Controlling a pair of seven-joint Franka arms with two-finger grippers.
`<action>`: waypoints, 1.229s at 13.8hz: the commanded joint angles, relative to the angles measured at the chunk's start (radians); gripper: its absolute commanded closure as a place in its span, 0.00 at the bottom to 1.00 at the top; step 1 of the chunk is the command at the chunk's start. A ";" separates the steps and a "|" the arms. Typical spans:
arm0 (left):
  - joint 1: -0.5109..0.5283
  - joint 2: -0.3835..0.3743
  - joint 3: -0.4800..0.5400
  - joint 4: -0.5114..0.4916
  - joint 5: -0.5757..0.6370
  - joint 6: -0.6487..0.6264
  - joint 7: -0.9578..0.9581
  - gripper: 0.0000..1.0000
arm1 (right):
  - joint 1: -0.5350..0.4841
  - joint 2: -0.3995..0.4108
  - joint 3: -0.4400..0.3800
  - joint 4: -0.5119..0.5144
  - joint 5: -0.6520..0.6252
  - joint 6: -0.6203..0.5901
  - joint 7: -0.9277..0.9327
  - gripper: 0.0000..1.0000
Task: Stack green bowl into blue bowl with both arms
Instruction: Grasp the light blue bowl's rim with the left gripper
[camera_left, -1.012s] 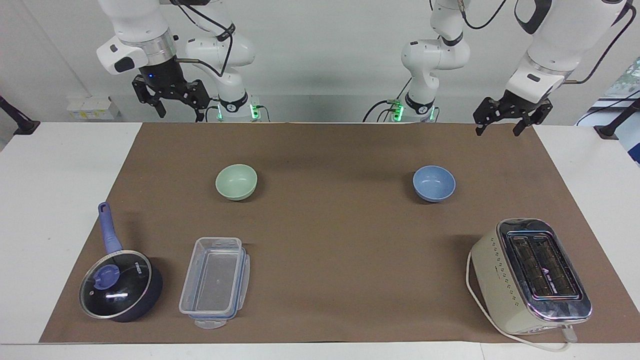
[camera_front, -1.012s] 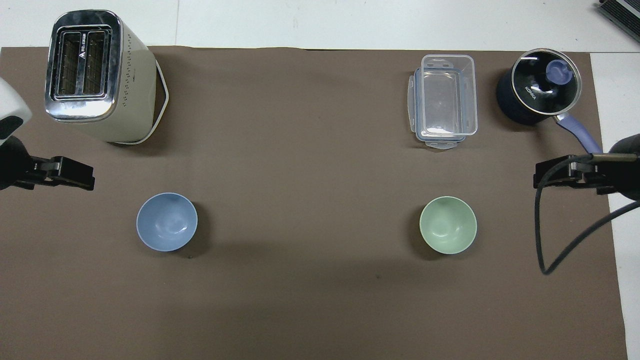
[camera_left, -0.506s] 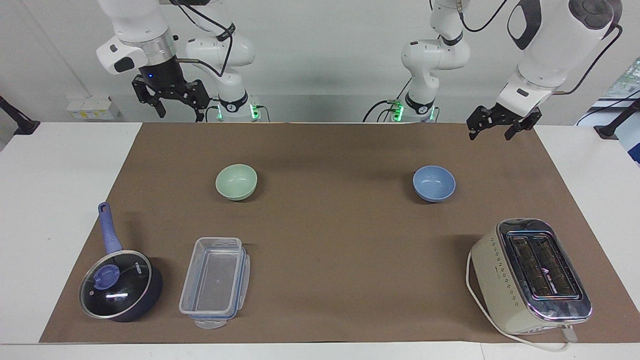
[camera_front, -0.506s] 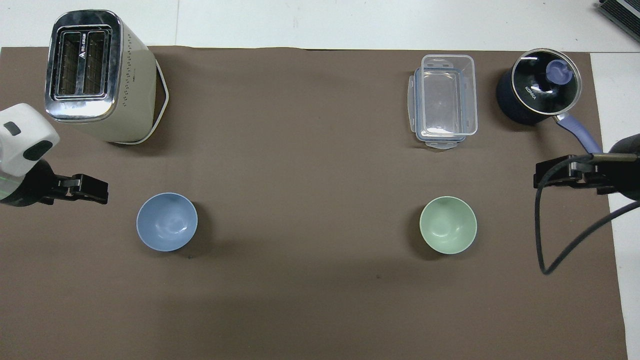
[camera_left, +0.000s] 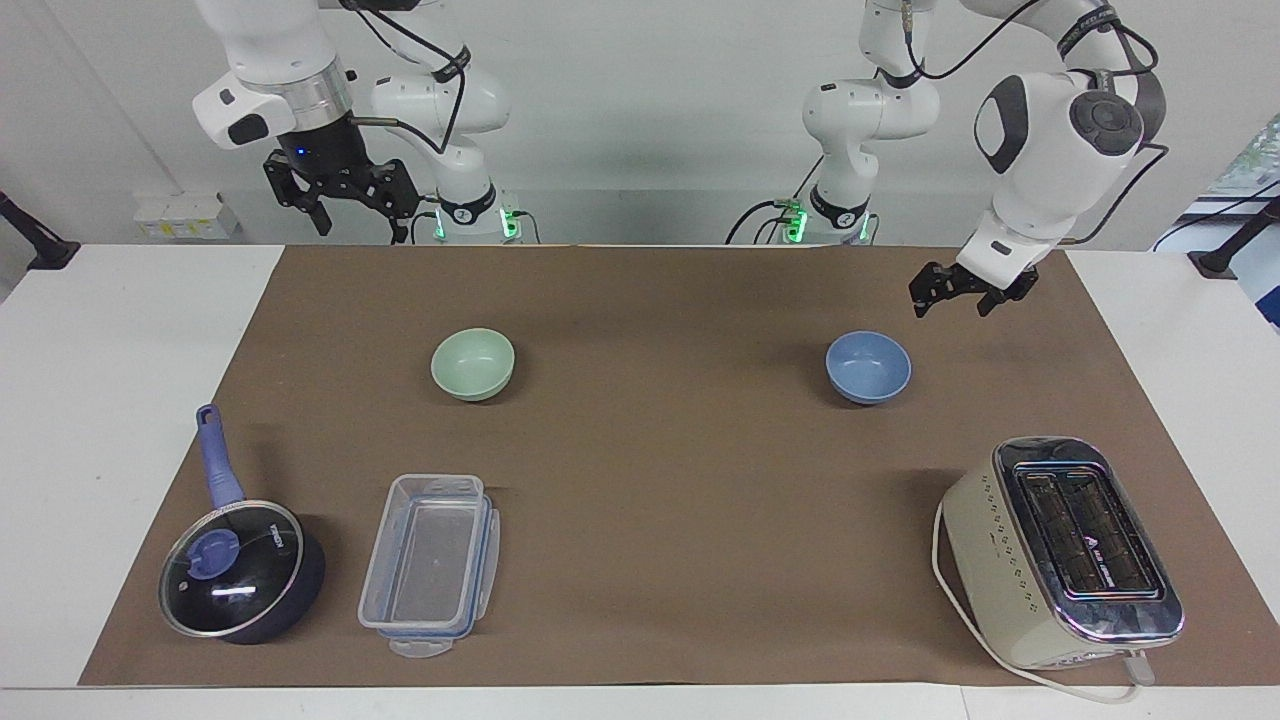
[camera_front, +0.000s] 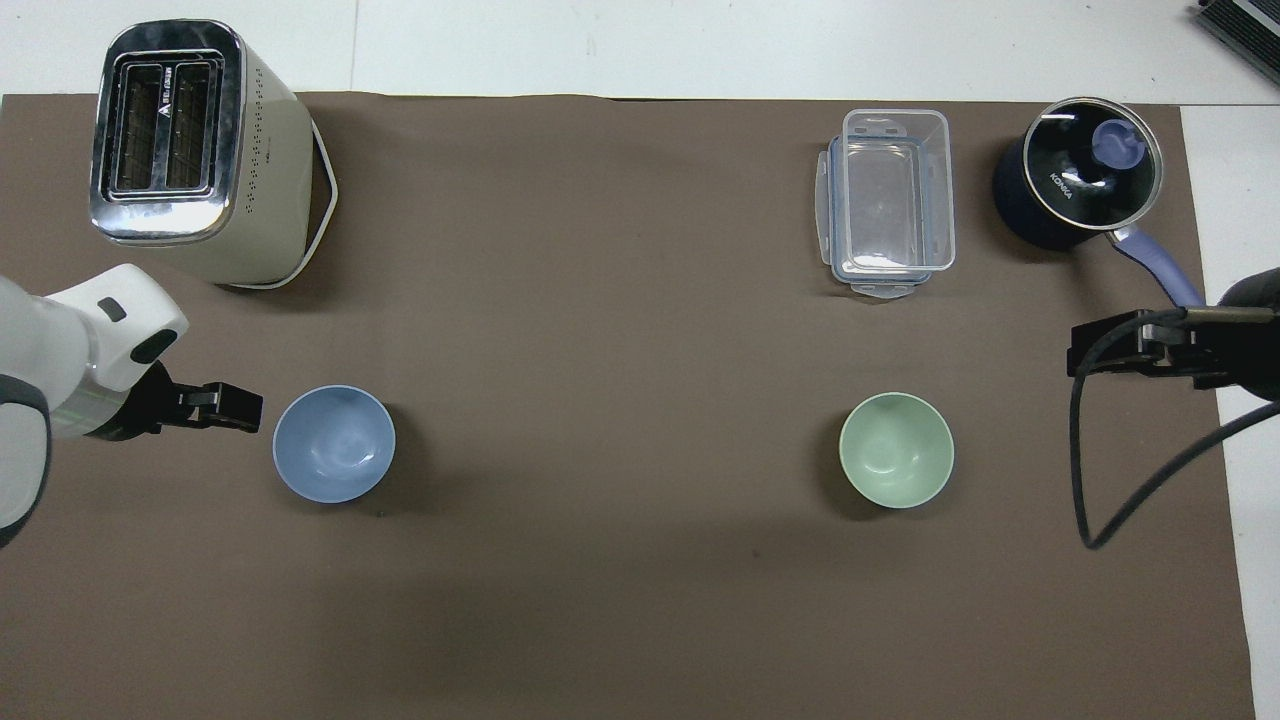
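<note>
Both bowls apart: left gripper apparently near blue bowl, empty.

Bowl, pale mint green. Bowl, light blue. Saucepan, dark blue, violet-blue handle and knob. Toaster, cream, chrome top. Box, clear, blue-trimmed. Mat, plain brown. Worktop, white.

The left claw hangs with fingers apart above the mat just beside the blue bowl; the green bowl sits well apart.
</note>
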 joint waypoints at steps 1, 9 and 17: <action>-0.006 -0.041 -0.002 -0.111 -0.009 0.080 -0.005 0.00 | -0.015 -0.012 0.003 -0.012 0.026 -0.002 -0.001 0.00; -0.006 -0.030 -0.004 -0.344 -0.099 0.385 -0.007 0.00 | -0.025 -0.014 0.001 -0.013 0.027 -0.004 -0.014 0.00; -0.035 0.022 -0.004 -0.375 -0.231 0.466 -0.008 0.96 | -0.030 -0.014 0.001 -0.013 0.027 -0.002 -0.018 0.00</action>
